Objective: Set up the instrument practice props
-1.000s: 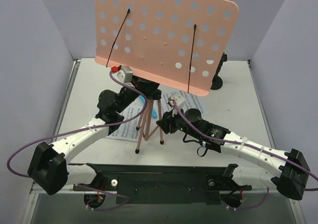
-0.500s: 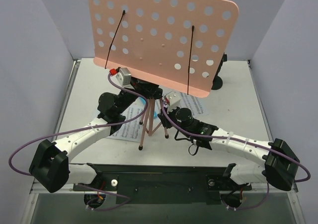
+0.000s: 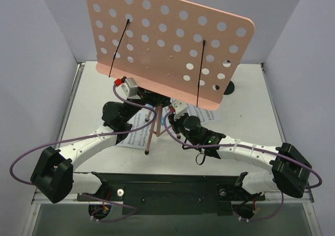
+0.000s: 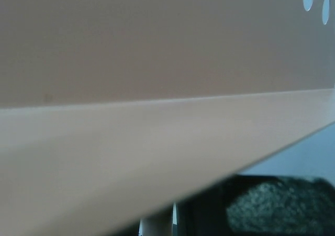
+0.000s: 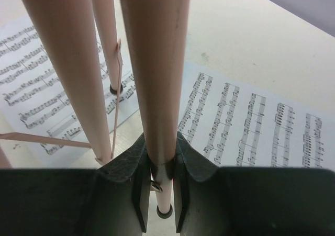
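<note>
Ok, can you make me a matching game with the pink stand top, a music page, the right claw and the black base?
1 pink stand top
2 music page
3 right claw
4 black base

A flat on the table
B far right, partly behind the pink top
C raised high above everything else
D shut on a tripod leg

Pairs: 1-C, 2-A, 3-D, 4-B
</note>
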Controlling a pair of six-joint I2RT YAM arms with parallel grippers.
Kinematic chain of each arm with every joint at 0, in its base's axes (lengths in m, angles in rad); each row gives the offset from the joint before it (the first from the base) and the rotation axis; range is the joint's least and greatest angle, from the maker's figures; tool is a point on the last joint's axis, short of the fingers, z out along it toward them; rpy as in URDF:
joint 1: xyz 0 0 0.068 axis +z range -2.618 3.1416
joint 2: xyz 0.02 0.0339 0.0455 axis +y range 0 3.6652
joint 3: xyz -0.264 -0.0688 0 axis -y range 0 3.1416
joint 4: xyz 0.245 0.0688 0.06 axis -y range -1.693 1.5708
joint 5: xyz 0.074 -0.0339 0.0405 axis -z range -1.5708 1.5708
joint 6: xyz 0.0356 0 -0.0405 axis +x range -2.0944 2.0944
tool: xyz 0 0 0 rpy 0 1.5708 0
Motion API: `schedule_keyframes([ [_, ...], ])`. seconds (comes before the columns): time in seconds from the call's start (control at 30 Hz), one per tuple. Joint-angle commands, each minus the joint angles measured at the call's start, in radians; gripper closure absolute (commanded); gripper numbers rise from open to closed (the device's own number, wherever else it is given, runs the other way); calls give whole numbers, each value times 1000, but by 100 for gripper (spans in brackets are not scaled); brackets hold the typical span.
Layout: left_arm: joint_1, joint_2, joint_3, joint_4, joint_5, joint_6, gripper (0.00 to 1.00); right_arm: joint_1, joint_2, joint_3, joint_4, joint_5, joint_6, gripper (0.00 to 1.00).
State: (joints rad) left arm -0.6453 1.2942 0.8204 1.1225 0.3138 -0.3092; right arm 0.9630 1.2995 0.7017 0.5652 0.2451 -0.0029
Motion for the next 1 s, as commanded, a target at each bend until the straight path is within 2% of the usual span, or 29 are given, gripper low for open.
schedule_keyframes([
  [0.0, -5, -87, 19, 186, 57, 93, 100, -30, 4, -41, 139, 160, -150, 100],
  [0.3, 2, -92, -27, 152, 68, 156, 100, -136, -45, -114, 157, 192, -195, 100],
  [0.63, 27, -38, -15, 171, 105, 125, 100, -262, -143, -134, 45, 190, -172, 100],
  [0.8, 70, -7, 40, 120, 145, 111, 100, -291, -129, -84, -25, 174, -160, 100],
  [0.97, 127, 25, 140, -10, 231, 139, 100, -303, -76, -30, -65, 178, -147, 100],
])
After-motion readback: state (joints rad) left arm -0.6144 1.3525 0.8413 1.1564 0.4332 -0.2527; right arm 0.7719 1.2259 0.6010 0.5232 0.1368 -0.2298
